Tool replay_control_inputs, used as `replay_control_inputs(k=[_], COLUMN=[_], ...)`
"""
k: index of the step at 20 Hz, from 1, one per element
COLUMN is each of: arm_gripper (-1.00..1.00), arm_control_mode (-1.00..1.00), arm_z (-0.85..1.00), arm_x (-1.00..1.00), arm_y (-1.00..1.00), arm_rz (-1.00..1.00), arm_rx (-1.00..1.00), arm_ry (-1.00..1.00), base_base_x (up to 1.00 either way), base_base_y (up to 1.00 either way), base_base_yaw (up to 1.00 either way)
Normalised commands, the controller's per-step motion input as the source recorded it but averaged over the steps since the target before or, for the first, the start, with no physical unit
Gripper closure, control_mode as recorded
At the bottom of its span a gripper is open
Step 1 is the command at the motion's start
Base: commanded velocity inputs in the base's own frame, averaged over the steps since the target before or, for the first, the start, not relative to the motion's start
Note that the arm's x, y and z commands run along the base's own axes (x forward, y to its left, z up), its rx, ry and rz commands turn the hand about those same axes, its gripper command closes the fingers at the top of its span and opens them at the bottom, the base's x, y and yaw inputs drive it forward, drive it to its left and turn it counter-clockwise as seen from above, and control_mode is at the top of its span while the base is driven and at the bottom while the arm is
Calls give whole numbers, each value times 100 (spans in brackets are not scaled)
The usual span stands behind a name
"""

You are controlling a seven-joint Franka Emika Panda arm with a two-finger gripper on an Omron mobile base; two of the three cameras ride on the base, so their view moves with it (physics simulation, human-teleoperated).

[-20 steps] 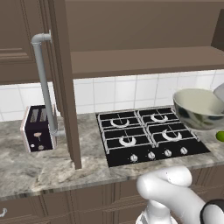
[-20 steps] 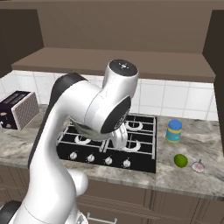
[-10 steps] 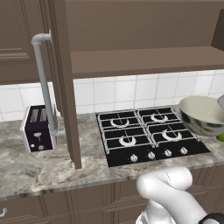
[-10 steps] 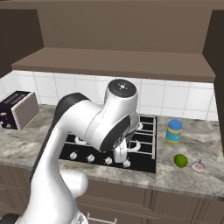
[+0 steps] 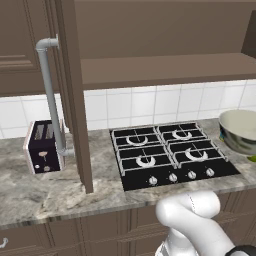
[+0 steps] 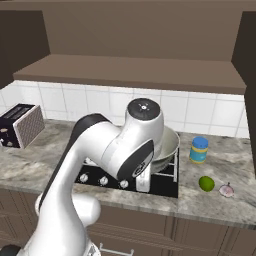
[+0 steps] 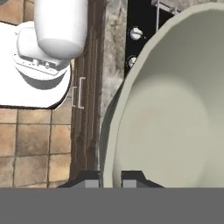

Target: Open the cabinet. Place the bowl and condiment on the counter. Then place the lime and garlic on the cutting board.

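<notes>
A simulated kitchen, seen from behind a white robot arm. The gripper [image 7: 110,178] is clamped on the rim of the bowl [image 7: 175,109], one dark fingertip on each side of the rim. In the hand view the bowl is wide and round, with a smooth pale cream inside and a thin, slightly darker edge. In the left base view the bowl [image 5: 241,131] appears at the right edge, its outside a mottled grey-green, its inside pale; it sits over the right end of the black stove [image 5: 170,156]. In the right base view the bowl [image 6: 169,145] is partly hidden behind the arm's big white wrist, over the stove's right side.

The cabinet [image 5: 150,45] is open: its dark brown door [image 5: 75,95] stands edge-on toward the camera, with a long grey bar handle [image 5: 50,100]. The shelf inside is bare brown wood.

On the marbled grey-beige counter [image 6: 220,192], right of the stove, stands the condiment [image 6: 199,150], a small yellow jar with a blue lid and blue band. In front of it lies the lime [image 6: 206,183], small, round and bright green, and just beside that the garlic [image 6: 227,190], a small pale pinkish bulb. A toaster [image 5: 44,146] stands on the counter at the left, by the tiled wall.
</notes>
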Motion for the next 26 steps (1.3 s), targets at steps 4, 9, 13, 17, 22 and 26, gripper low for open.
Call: replay_control_inputs(k=[4, 9, 13, 17, 22, 26], arm_gripper=[100, 100, 100, 100, 100, 100], arm_control_mode=[-100, -100, -100, -100, -100, -100], arm_z=[-6, -6, -8, -7, -2, 0], arm_x=[0, 0, 0, 0, 3, 18], arm_y=[-33, -25, -23, -30, -31, -8], arm_rz=[-18, -15, -13, -13, -10, -2], arm_rx=[0, 0, 0, 0, 0, 0], arm_ry=[0, 0, 0, 0, 0, -10], base_base_x=[0, 0, 0, 0, 0, 0], base_base_y=[0, 0, 0, 0, 0, 0], base_base_yaw=[0, 0, 0, 0, 0, 0])
